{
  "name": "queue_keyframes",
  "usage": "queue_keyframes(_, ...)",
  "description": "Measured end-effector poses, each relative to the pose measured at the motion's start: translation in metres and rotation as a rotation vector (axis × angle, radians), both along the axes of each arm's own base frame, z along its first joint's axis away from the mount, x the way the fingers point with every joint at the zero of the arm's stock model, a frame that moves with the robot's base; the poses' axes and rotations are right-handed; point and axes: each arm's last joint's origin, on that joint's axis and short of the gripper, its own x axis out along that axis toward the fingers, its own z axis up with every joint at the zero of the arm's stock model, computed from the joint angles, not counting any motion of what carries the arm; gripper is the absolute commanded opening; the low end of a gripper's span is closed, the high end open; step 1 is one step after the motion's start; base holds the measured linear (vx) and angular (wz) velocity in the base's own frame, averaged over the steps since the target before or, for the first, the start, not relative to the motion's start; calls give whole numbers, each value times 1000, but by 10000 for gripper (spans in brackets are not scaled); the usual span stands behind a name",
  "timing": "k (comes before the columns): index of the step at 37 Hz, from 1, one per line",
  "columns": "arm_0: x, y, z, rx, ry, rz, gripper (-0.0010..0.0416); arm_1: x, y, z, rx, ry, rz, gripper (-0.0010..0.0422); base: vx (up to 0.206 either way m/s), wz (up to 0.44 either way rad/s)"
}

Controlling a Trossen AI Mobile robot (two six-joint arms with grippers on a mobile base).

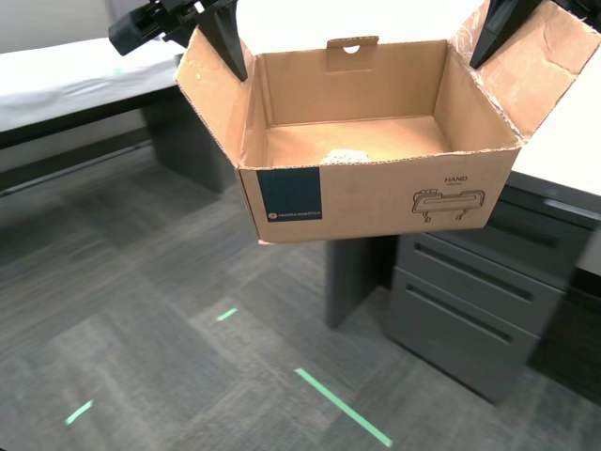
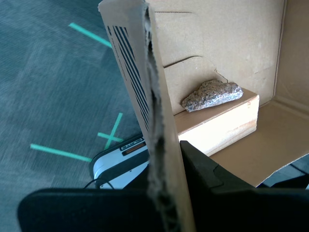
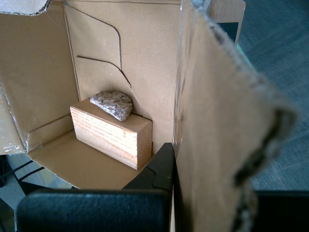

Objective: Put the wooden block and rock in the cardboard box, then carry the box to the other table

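The cardboard box (image 1: pixel 376 202) hangs in the air above the carpet, gripped at both side walls. My first gripper (image 1: pixel 230 47) is shut on the wall at the exterior view's left; that wall (image 3: pixel 212 121) sits between its jaws (image 3: pixel 175 193). My second gripper (image 1: pixel 493 38) is shut on the opposite wall (image 2: pixel 149 96), which its jaws (image 2: pixel 164 186) pinch. Inside, the wooden block (image 3: pixel 113 135) (image 2: pixel 222 125) lies against the front wall with the rock (image 3: pixel 112 104) (image 2: pixel 212 94) on top. From outside only the rock (image 1: pixel 344 155) shows. The other table (image 1: pixel 56 75) is at the exterior view's upper left.
A white desk (image 1: pixel 573 141) with grey drawers (image 1: pixel 470 301) stands at the exterior view's right, just behind the box. Green tape marks (image 1: pixel 343 406) lie on the grey carpet. Part of the robot base (image 2: pixel 118 162) shows below the box.
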Motion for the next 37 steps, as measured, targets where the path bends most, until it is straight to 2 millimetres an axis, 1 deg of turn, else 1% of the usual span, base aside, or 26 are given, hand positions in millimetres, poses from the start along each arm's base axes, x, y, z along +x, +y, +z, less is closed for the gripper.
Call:
queue_keyframes(10,-1,0,0,3,25,-30,-1,0,0,0,2,-29,-57,-1,100,333)
queue_keyframes(17,-1,0,0,7,38,-55,-1,0,0,0,5,-62,-117,-1,108,208)
queue_keyframes(21,0,0,0,9,46,-72,-1,1,-2,1,-16,-75,-144,-1,101,118)
queue_keyframes(27,0,-1,0,-1,49,-88,-1,2,-7,3,-119,-78,-188,-1,94,54)
queue_keyframes(37,2,0,-1,-2,38,-92,-1,2,-7,3,-115,-77,-174,-1,96,-15)
